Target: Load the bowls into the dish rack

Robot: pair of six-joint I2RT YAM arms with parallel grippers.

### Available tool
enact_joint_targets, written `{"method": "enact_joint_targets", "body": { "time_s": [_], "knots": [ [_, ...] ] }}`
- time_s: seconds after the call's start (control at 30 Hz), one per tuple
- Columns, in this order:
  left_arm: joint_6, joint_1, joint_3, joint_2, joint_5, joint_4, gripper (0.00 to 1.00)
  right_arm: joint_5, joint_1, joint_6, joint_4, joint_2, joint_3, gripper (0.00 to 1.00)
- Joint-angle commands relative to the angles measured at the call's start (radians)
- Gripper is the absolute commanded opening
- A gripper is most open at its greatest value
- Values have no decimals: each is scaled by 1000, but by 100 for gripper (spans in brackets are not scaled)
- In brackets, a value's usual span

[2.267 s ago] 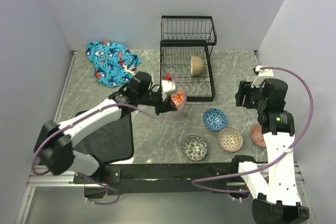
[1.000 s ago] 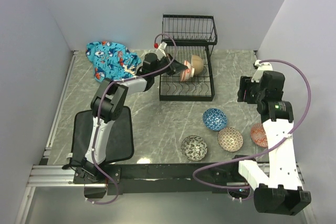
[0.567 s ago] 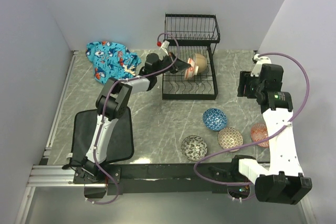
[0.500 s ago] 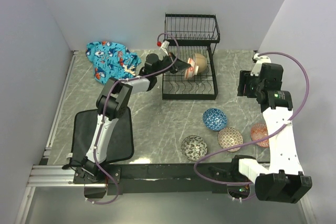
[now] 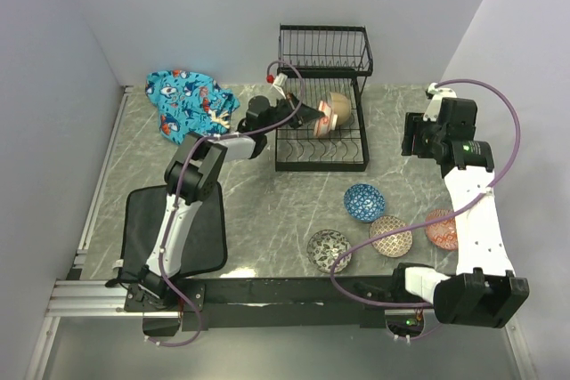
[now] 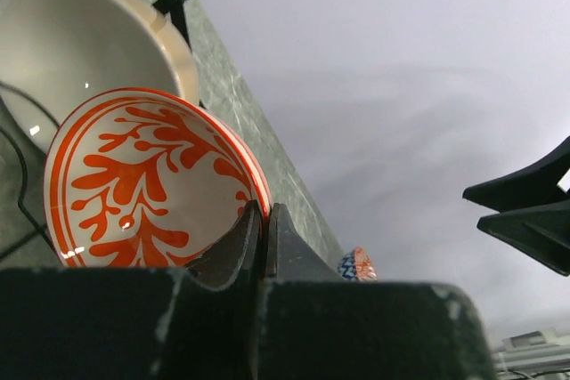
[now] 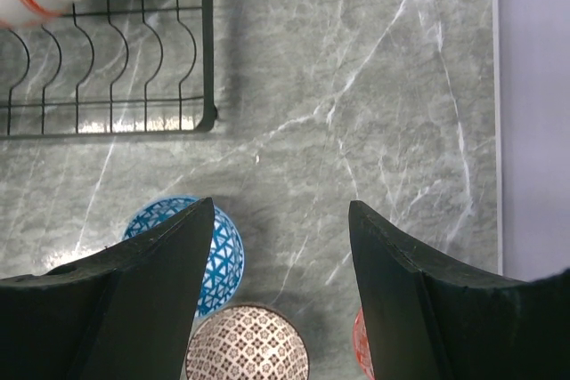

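Left gripper (image 6: 264, 220) is clamped on the rim of the red-orange floral bowl (image 6: 142, 184), its dark fingers pressed together over the glossy ceramic edge. That bowl stands on edge in the lower tier of the dish rack (image 5: 321, 167), just beside the plain cream-white bowl (image 6: 80, 51); whether the two touch I cannot tell. Right gripper (image 7: 276, 282) hangs right of the rack, its black fingers spread wide and holding nothing.

In front of the rack, on the grey, white-veined marble table (image 5: 267, 206), sit the blue patterned bowl (image 5: 364, 202), the brown dotted bowl (image 5: 390, 236), the black-and-white patterned bowl (image 5: 330, 250) and, farthest right, the salmon-orange patterned bowl (image 5: 443, 228). A crumpled blue printed cloth (image 5: 190, 104) lies left of the rack, and a flat black mat (image 5: 191, 229) lies front-left of it. Pale plain walls close three sides.

About two seconds ago the floral bowl was held outside the rack's front-left corner; now it is among the black wires, and the rack sits slightly farther right.
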Motion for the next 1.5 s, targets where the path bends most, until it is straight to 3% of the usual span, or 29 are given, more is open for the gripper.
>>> {"method": "enact_joint_targets", "body": {
  "time_s": [0.0,0.33,0.6,1.47],
  "knots": [
    [-15,-8,-23,-111,-86,49,1,-5,-4,-3,36,7,59,70],
    [26,-14,-73,-170,-172,-18,1,-14,-4,3,44,7,49,70],
    [108,-50,10,-142,-240,-102,1,-17,4,1,29,19,73,70],
    [170,-16,-16,-177,-251,-138,1,-17,11,1,35,30,91,70]
  ]
}}
